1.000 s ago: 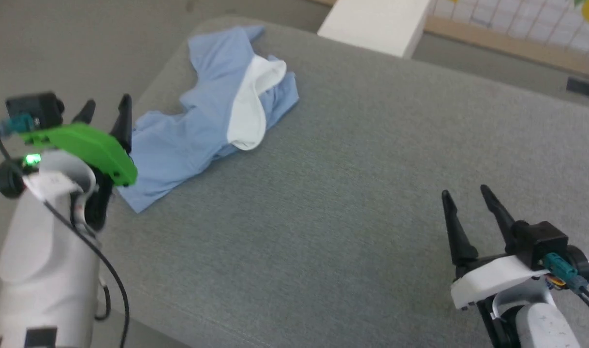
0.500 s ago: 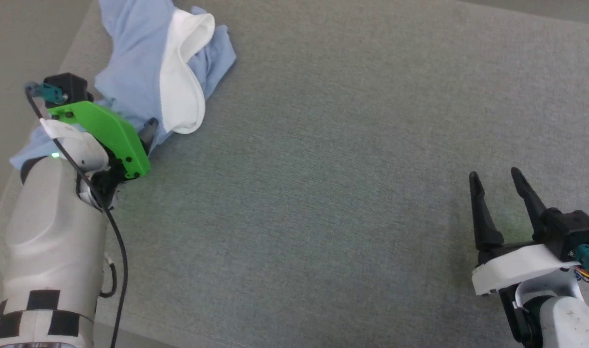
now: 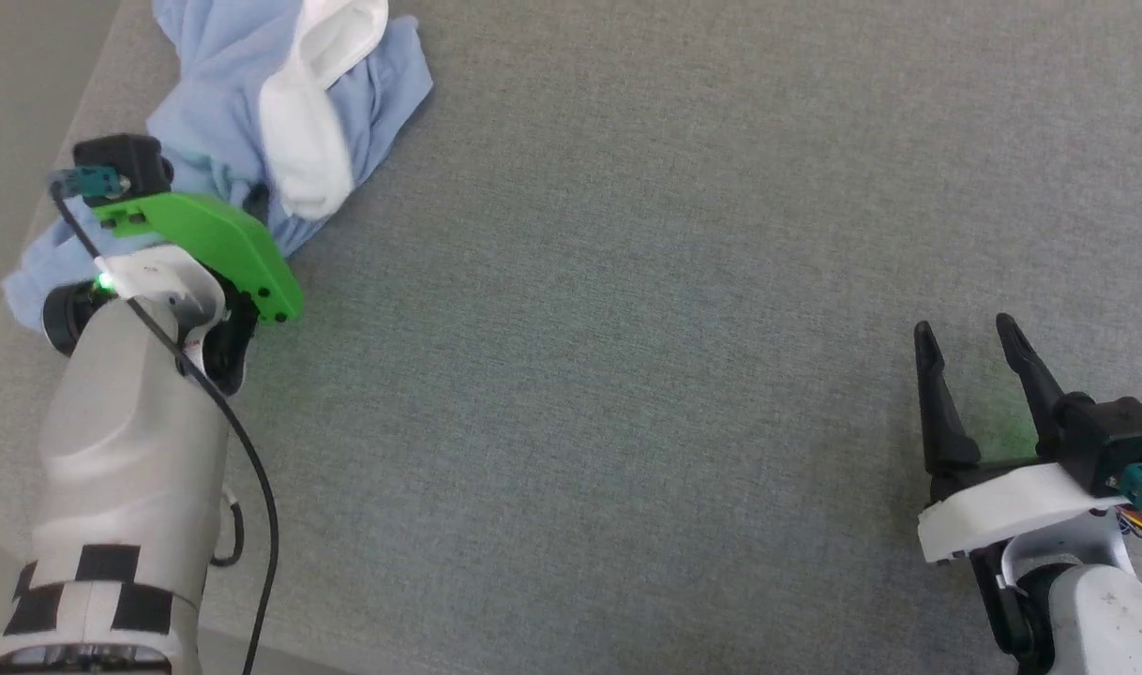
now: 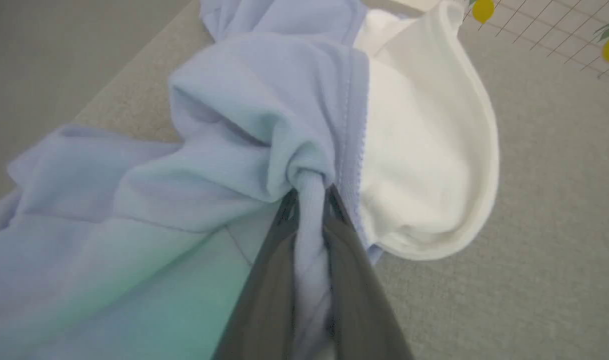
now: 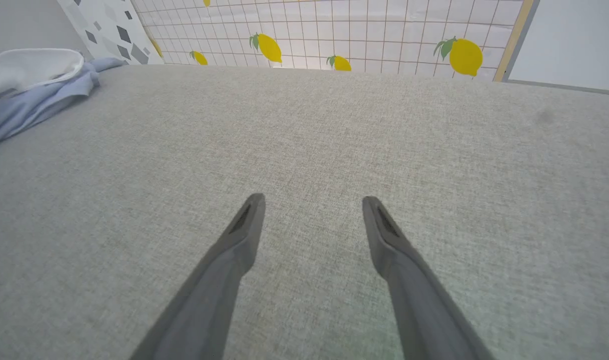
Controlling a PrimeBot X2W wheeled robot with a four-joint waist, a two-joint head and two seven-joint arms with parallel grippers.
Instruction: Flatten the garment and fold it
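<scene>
Head view: garment [image 3: 224,122] lies bunched at the upper left of the grey cushion [image 3: 627,328], light blue with white inside showing (crumpled, not flat). Left gripper [image 3: 255,199] has its tips in the cloth, mostly hidden by its green mount [image 3: 215,248]. Right gripper [image 3: 965,328] sits lower right, well apart from the cloth, fingers spread with nothing between them.

Left wrist view: both fingers are pinched tight on a ridge of blue cloth, just beside the white flap [image 4: 419,165].

Right wrist view: fingers stand wide apart over bare cushion. The garment is at far left, with a lemon-print wall [image 5: 464,55] behind.
</scene>
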